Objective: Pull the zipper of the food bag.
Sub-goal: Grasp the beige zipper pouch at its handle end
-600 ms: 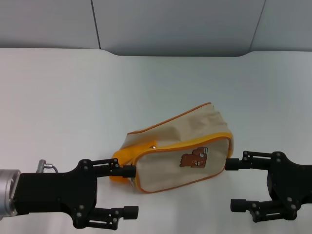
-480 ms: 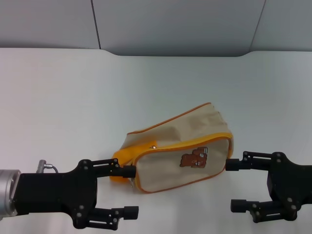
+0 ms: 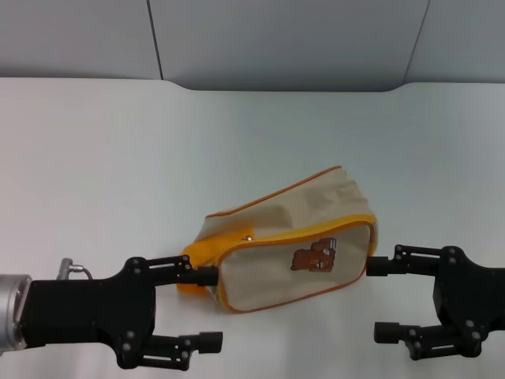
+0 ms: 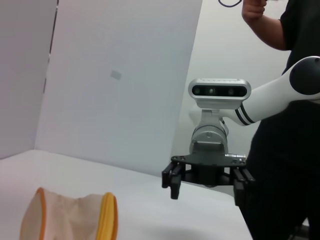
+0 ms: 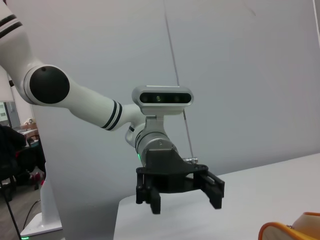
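The food bag (image 3: pixel 292 249) lies on its side on the white surface (image 3: pixel 118 158), a bit tilted. It sits between the two arms, near the front edge of the head view. Its little brown bear patch (image 3: pixel 314 257) faces up toward the camera. The orange loop handle (image 3: pixel 201 257) is at the bag's left end. The zipper (image 3: pixel 296 230) runs as an orange band along the top edge, and a small silver bit (image 3: pixel 248 238) shows on it near the handle end.

The left pincer (image 3: pixel 203 309) is low at the left end of the bag. Its fingers are apart. The far finger's tip is near the orange loop handle end of the bag, and the near finger is in front of the bag, not touching it.

The right pincer (image 3: pixel 377 299) is low at the right end of the bag. Its fingers are apart too. The far finger's tip is right at the bag's end wall, and the near finger is away from the bag.

In the left wrist view, the right pincer (image 4: pixel 207 183) shows wide apart past the bag's end (image 4: pixel 70 219). In the right wrist view, the left pincer (image 5: pixel 182 198) shows apart as well, with a corner of the bag (image 5: pixel 295 229) nearby.
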`<action>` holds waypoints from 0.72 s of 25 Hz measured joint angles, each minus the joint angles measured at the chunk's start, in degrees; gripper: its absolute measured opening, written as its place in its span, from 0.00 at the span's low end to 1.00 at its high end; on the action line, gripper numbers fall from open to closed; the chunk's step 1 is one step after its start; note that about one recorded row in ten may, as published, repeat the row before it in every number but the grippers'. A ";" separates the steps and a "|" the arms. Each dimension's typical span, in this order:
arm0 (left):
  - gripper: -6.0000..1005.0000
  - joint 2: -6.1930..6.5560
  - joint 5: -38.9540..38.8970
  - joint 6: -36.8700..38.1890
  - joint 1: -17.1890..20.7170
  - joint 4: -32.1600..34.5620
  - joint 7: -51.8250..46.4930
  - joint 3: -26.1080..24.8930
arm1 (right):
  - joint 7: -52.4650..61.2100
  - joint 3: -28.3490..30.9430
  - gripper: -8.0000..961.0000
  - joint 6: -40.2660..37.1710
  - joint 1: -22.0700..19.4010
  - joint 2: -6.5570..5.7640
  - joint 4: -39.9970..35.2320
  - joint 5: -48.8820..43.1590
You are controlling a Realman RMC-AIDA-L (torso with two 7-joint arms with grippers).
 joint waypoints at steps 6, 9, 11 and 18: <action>0.81 0.17 -0.24 -0.48 1.10 -0.03 0.80 -4.23 | 0.00 0.10 0.82 0.00 -0.09 0.04 0.00 0.00; 0.81 0.22 -0.03 -2.85 2.02 -0.03 0.94 -7.22 | 0.00 0.21 0.82 0.00 -0.11 0.05 0.00 0.00; 0.81 0.24 0.00 -4.89 2.50 -0.02 0.95 -8.07 | 0.00 0.24 0.82 0.00 -0.17 0.05 0.00 0.08; 0.81 -1.08 0.26 -7.99 2.91 0.00 1.39 -7.68 | 0.11 0.33 0.82 0.60 -0.21 0.05 0.00 0.32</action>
